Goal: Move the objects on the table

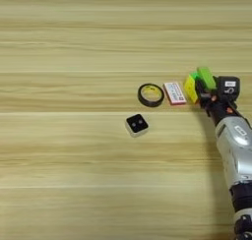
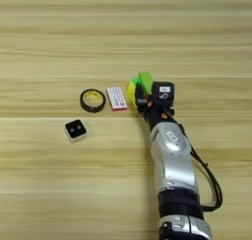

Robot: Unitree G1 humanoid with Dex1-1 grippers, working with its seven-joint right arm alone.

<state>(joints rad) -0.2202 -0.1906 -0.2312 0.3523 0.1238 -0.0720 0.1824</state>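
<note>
Several small objects lie in a row on the table [image 1: 74,47]. A black-yellow tape ring [image 1: 150,95] lies flat at the left of the row, with a white-red flat box [image 1: 174,93] just right of it. Then comes the multicoloured puzzle cube [image 2: 132,91], showing a yellow face, with the bright green bar [image 2: 146,79] right behind it. My right gripper [image 2: 141,92] has the bar between its fingers, just right of the cube, and hides part of both. A white cube with a black two-dot top [image 1: 137,125] sits apart, nearer and to the left.
My silver forearm [image 2: 172,160] rises from the bottom edge toward the row, with a black cable looping at its right side. Bare wooden planks stretch to the left, far side and near left.
</note>
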